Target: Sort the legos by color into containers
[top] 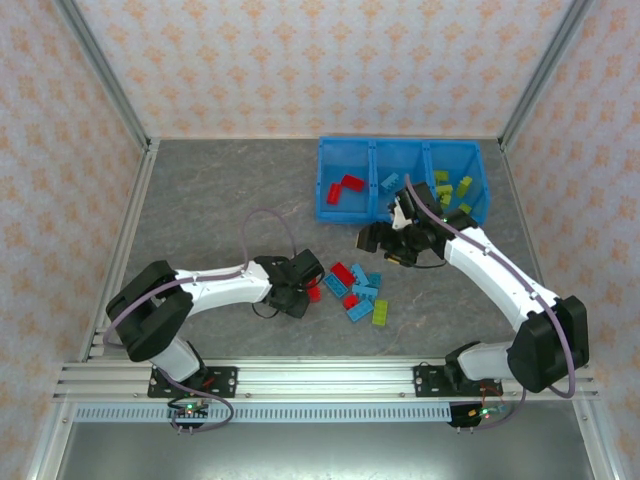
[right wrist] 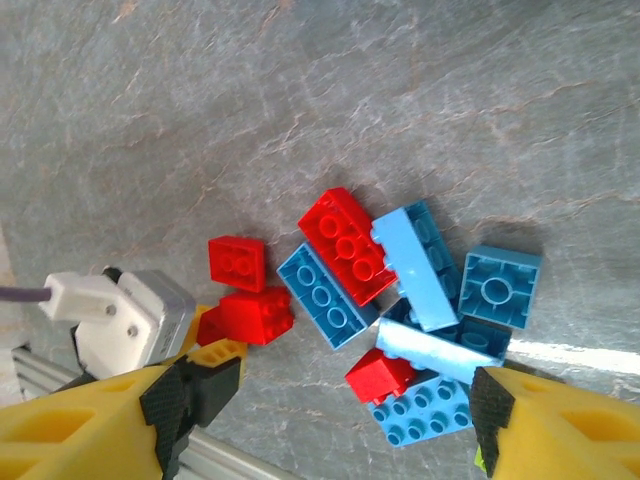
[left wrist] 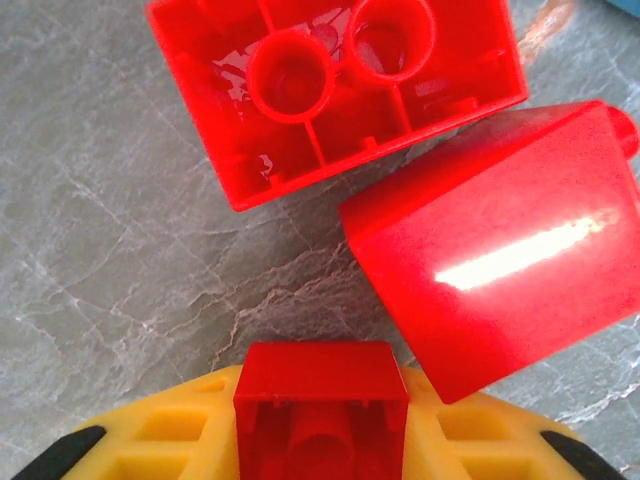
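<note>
Blue plastic bin (top: 400, 141) sits far right on the table (top: 210, 200), close to the back wall, with three square open compartments in a row
- left: two red bricks (top: 347, 187)
- middle: at least one light blue brick (top: 387, 182), front part hidden by the right arm
- right: several yellow-green bricks (top: 452, 190)

Loose pile (top: 362, 290) lies near the table centre. It's red and light blue bricks, touching and partly stacked, with one yellow-green brick (top: 381, 313) at its near edge. All are hard glossy plastic with studded tops, some short and square, some long

Left gripper (top: 300, 288) is low at the pile's left edge, jaws clamped on a small red brick (left wrist: 320, 400) with its hollow underside facing the wrist camera. Just ahead on the table are an upside-down red brick (left wrist: 330, 90) showing round tubes and a tipped red brick (left wrist: 500, 270) with a smooth face up, the two just beside each other

Right gripper (top: 380, 245) hangs between bin and pile, above the table, jaws wide apart with nothing in them

Table is grey, marbled and matte. Open surface runs left of the bin and behind the left arm. Metal rails run along the near edge, and patterned walls close the sides and back
</note>
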Motion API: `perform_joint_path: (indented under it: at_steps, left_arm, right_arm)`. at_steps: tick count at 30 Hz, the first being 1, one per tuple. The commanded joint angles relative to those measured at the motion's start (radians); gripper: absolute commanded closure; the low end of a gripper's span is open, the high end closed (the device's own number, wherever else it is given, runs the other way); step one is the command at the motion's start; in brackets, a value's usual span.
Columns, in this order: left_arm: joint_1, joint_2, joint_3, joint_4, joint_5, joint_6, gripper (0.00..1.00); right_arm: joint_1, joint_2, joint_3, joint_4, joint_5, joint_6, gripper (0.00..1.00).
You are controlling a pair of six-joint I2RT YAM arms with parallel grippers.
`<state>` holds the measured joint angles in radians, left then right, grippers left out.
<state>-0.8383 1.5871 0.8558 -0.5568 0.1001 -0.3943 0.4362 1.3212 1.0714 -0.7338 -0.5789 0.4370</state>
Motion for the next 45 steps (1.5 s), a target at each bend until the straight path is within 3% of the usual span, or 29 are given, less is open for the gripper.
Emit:
perform_joint_path:
  at_steps: [1,5,11,16,23,27,29,32,37,45]
  left_arm:
    - [-0.01,-0.019,0.012,-0.006,-0.017,0.0,0.69]
    - [-0.01,-0.115,0.067,-0.041,-0.047,0.018,0.73]
    - [-0.002,-0.123,0.331,-0.091,-0.208,0.097,0.73]
    - [0.072,0.096,0.63,-0.065,-0.241,0.189,0.75]
    - [0.142,0.528,1.111,-0.083,-0.343,0.32,0.77]
    - [0.155,0.683,1.315,-0.123,-0.34,0.358,0.66]
    - [0.157,0.711,1.363,-0.137,-0.317,0.382,0.53]
    - [0.157,0.691,1.365,-0.144,-0.298,0.389,0.46]
    - [0.153,0.518,1.206,-0.088,-0.242,0.358,0.46]
    - [0.064,-0.096,0.616,0.112,-0.189,0.335,0.49]
  right_arm:
    - [0.002,-0.001,-0.002,-0.007,-0.067,-0.025,0.22]
    - [0.002,-0.046,0.002,-0.01,-0.029,-0.018,0.23]
    - [0.002,-0.154,0.02,0.006,0.169,0.011,0.22]
    - [0.001,-0.195,0.026,0.015,0.229,0.032,0.2]
    - [0.0,-0.248,-0.016,0.033,0.292,0.092,0.2]
    - [0.001,-0.26,-0.019,0.024,0.289,0.098,0.2]
    - [0.001,-0.262,-0.016,0.011,0.292,0.091,0.2]
    - [0.0,-0.273,-0.025,0.003,0.296,0.088,0.2]
    - [0.001,-0.284,-0.064,0.028,0.304,0.095,0.2]
    - [0.05,-0.183,-0.094,0.057,0.31,0.05,0.26]
